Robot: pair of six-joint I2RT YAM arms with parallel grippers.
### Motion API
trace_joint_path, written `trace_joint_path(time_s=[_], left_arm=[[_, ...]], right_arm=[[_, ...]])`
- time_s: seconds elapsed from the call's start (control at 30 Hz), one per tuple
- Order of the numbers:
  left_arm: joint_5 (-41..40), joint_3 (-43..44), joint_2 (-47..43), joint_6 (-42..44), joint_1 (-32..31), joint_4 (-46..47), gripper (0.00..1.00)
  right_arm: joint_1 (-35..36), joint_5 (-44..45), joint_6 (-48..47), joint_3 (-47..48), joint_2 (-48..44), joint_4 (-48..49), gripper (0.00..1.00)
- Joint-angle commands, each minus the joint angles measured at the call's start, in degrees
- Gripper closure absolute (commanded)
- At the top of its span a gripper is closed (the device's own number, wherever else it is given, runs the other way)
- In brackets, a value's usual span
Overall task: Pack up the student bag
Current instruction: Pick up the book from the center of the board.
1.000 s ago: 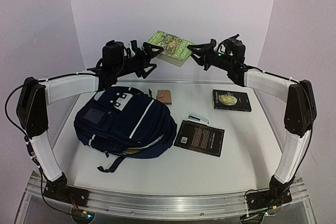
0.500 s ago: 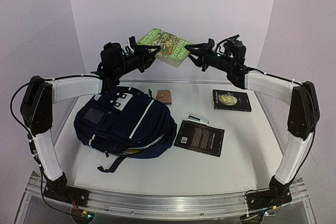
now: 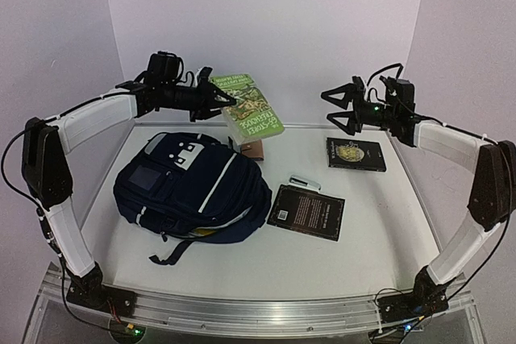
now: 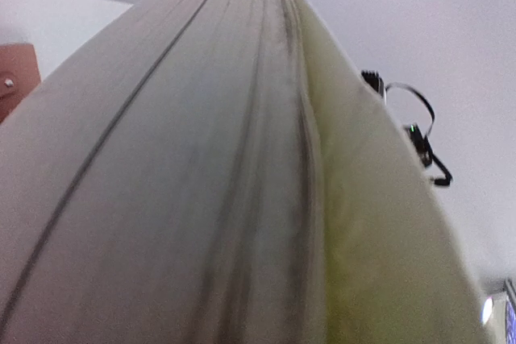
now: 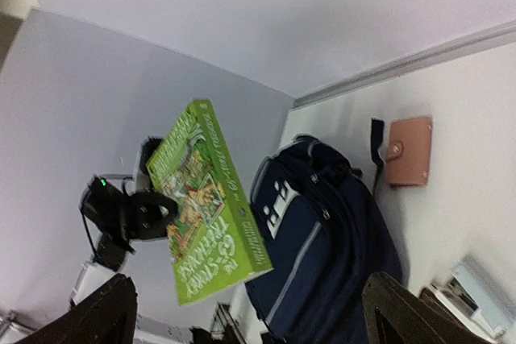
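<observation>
Seen from above, a green book (image 3: pixel 251 110) hung in mid-air at one o'clock from the student bag (image 3: pixel 193 187), which lay at nine o'clock on the table (image 3: pixel 379 223). Gripped by one end only, the book could twist or slip and land short of the bag. The left gripper (image 3: pixel 211 96) was clenched on that end. The right gripper (image 3: pixel 339 109), at the book's three o'clock, gaped wide and held nothing. The left wrist view showed mostly the book's page edge, close up. The right wrist view showed the book tilted above the bag.
</observation>
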Motion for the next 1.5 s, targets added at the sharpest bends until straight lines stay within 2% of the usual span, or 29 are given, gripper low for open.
trace_joint_path(time_s=[0.0,0.27,0.57,0.67,0.77,0.9,0.97,1.03,1.07,1.27,1.47], left_arm=[[17.5,8.8,-1.0,15.0,-1.5,-17.9,1.00],[23.5,13.5,2.9,23.5,-5.8,-30.0,1.00],[23.6,14.5,3.7,26.2,-8.2,-28.9,1.00],[23.2,14.6,3.5,26.9,-8.3,-28.0,1.00],[23.1,14.6,3.5,27.5,-8.5,-27.5,1.00],[23.5,13.8,2.6,28.2,-8.7,-26.0,1.00],[23.6,13.6,2.1,28.3,-8.7,-25.6,1.00],[23.8,13.6,1.8,28.5,-8.7,-26.0,1.00],[23.8,13.6,1.6,28.6,-8.7,-26.5,1.00],[23.7,12.9,-0.5,28.9,-8.5,-28.6,1.00],[25.0,13.3,0.1,27.6,-8.5,-27.2,1.00]], right_arm=[[1.9,-10.5,-15.9,0.5,-5.3,-11.4,0.03],[7.8,-17.0,-18.3,1.3,-3.7,-14.8,0.08],[14.9,-17.7,-17.2,2.1,-1.3,-14.6,0.11],[16.8,-18.0,-17.1,1.6,-0.5,-14.6,0.17],[17.9,-18.2,-16.5,1.1,0.4,-14.4,0.29],[18.2,-18.1,-15.5,1.5,1.5,-14.0,0.36],[18.2,-17.1,-15.3,1.7,2.0,-14.0,0.34],[18.0,-16.0,-15.5,1.8,2.2,-14.2,0.24],[17.7,-15.3,-15.6,1.8,2.3,-14.3,0.22],[14.4,-15.9,-15.7,0.9,2.0,-14.5,0.26],[14.7,-16.3,-16.8,1.8,1.2,-14.5,0.27]])
